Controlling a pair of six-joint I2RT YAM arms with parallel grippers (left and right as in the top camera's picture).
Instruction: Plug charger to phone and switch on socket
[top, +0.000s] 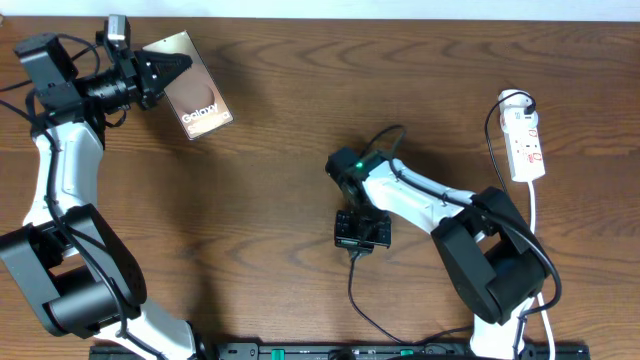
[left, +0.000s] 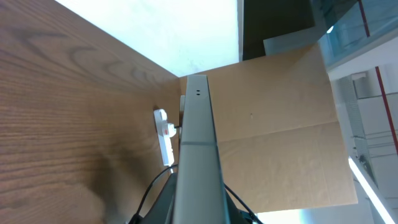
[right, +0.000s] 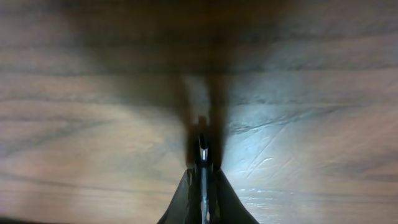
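My left gripper (top: 168, 68) is shut on the phone (top: 200, 100), a bronze slab with "Galaxy" lettering, held tilted at the far left of the table. In the left wrist view the phone (left: 198, 143) shows edge-on, rising from between my fingers (left: 196, 214). My right gripper (top: 347, 172) points down at mid-table. In the right wrist view its fingers (right: 202, 174) are shut on the charger's slim plug tip (right: 202, 147), just above the wood. The thin black charger cable (top: 388, 133) runs from the fingertips toward the front edge. The socket (top: 526, 140) lies at the far right, and also shows in the left wrist view (left: 165, 134).
The socket's white cord (top: 535, 225) runs down the right edge toward the right arm's base (top: 500, 280). A black cable (top: 355, 290) trails from the right wrist to the front edge. A cardboard wall (left: 280, 124) stands beyond the table.
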